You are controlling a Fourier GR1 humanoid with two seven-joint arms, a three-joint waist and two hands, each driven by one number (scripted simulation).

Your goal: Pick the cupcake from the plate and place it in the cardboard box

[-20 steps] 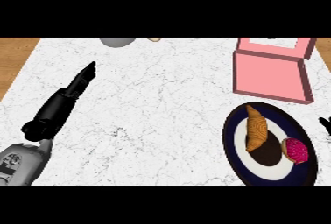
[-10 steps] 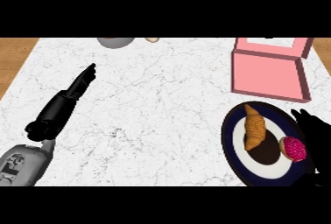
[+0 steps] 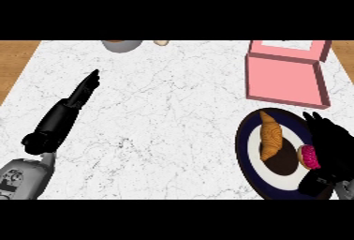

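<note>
White marble worktop (image 3: 173, 117), head view. Cupcake (image 3: 308, 157) sits on plate (image 3: 243, 146), just right of croissant (image 3: 271, 137). Right robot hand (image 3: 333, 147) over plate's right rim, fingers straight, slightly spread, just beside cupcake, holding nothing. Left robot hand (image 3: 79, 93) outstretched, fingers straight, pressed together. Pink box (image 3: 285, 75) beyond plate.

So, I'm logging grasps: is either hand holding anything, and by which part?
Nothing is held. The right hand is open beside the cupcake on the plate; the left hand rests open on the counter.
</note>
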